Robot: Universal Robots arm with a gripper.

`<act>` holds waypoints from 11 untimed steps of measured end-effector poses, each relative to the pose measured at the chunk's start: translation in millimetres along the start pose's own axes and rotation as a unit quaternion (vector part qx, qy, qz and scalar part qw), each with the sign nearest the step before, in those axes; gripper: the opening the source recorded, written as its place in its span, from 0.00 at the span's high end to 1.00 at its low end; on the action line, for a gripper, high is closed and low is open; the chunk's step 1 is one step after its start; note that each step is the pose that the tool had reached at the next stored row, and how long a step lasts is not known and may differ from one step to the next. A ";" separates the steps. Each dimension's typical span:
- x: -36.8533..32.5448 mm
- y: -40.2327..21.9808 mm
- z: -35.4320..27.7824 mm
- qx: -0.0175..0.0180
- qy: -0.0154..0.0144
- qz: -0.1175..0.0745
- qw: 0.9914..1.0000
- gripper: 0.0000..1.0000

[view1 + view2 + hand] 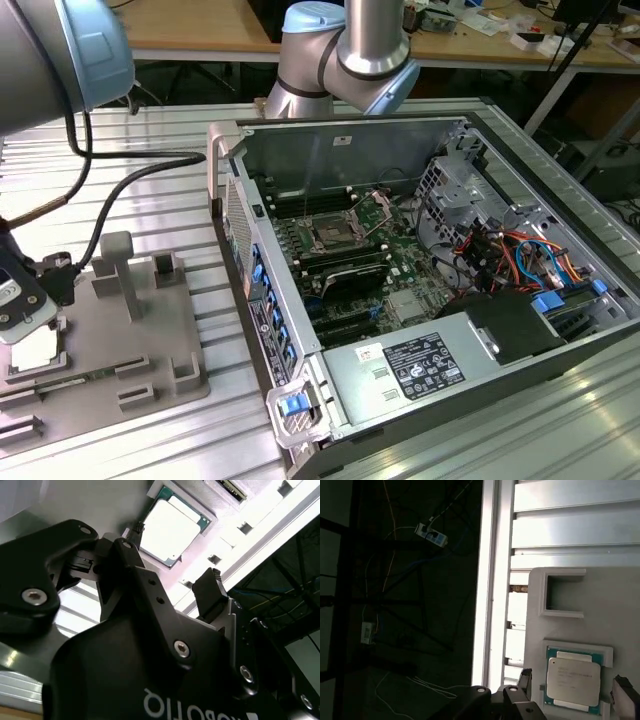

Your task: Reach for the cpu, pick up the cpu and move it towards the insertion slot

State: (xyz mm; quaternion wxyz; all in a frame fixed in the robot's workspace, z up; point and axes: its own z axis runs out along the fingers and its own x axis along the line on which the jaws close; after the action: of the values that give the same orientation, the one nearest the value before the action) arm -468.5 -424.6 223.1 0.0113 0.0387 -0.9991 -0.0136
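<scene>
computer case (340, 155): the landmark; a grey metal tower lying on its side, open face up, circuit board and drive bays in plain sight
worktop (150, 130): ribbed aluminium; carries the computer case and the fixture plate
arm (350, 45): grey tube sections with pale blue joint caps; one joint rises just behind the computer case, and another section reaches out past the case at the exterior view's left
claw (172, 562): black, two-fingered; held low over the fixture plate, well apart from the computer case; spread wide, with nothing in its grasp
fingers (525, 677): one to each side of the cpu in both wrist views; a gap shows between each tip and the chip's edge
cpu (573, 680) (170, 525): thin square chip with a pale silver top and green border; lies flat in a square recess of the fixture plate, outside the computer case
fixture plate (150, 340): grey moulded plastic with raised blocks and recesses; flat on the worktop just beside the computer case, at the exterior view's left
insertion slot (330, 236): square socket with a dark centre and shiny metal frame; on the green board inside the computer case, towards its rear wall
cable (130, 185): black; loops out above the worktop from the arm's upper section and back to the claw end of the arm
labelled box (420, 365): white-labelled, inside the computer case at its near end
wires (520, 255): blue and orange, bundled inside the computer case at the exterior view's right
</scene>
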 end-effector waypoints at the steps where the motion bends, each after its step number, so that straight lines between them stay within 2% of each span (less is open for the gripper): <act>1: 0.0 -0.5 4.1 0.000 0.000 0.000 1.000 0.32; 5: -0.4 -2.8 14.7 0.000 0.001 0.000 1.000 0.32; 11: -0.6 -4.8 25.2 0.001 0.003 0.000 1.000 0.32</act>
State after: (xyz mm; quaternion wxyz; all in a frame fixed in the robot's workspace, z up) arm -468.2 -428.7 197.7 0.0139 0.0387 -0.9991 -0.0128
